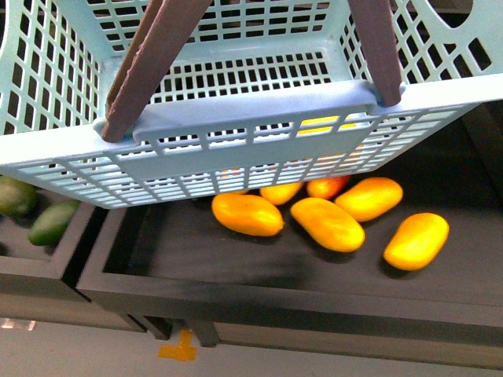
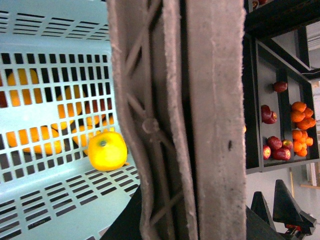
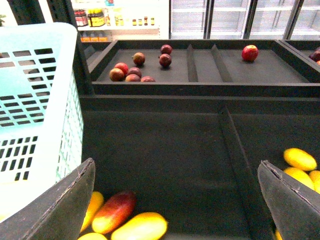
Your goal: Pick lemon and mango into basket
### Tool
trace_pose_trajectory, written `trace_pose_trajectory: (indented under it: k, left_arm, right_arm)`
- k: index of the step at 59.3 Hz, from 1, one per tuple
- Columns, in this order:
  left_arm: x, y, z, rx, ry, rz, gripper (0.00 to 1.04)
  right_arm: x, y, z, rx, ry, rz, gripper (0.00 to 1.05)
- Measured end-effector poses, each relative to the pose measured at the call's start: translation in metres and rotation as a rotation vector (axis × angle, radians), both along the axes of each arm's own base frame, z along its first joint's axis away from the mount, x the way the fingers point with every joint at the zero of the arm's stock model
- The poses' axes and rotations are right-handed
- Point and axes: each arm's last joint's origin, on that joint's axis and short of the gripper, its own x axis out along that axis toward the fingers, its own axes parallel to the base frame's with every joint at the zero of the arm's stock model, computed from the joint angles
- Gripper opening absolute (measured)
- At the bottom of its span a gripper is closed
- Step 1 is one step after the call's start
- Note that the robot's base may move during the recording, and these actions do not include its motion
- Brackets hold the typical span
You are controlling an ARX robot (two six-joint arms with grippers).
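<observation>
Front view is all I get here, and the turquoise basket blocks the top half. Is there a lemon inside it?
Observer: Yes. The left wrist view shows one lemon lying on the slotted plastic inside the basket.
Operator: I can't see either arm. What is the right gripper doing?
Observer: The right gripper is open and holds nothing. It hangs over the dark tray, with a yellow mango close to its fingers.

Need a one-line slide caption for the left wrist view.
Lemon resting inside the turquoise basket, brown handle filling the foreground.
</observation>
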Motion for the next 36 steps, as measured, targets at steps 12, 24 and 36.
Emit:
trace_pose_trajectory:
  k: [12, 24, 36]
  left_arm:
    - [0.004, 0.008, 0.001, 0.013, -0.010, 0.042, 0.16]
    - [0.002, 0.005, 0.001, 0.015, -0.015, 0.026, 0.16]
    - [-0.001, 0.000, 0.002, -0.011, 0.002, -0.011, 0.16]
  right_arm:
    - [0.000, 0.001, 0.000, 0.000, -0.002, 0.013, 0.96]
    - [0.030, -0.010, -0.002, 0.243, 0.382, -0.228, 0.96]
    - [0.090, -0.052, -0.065, 0.509, 0.777, -0.344, 0.96]
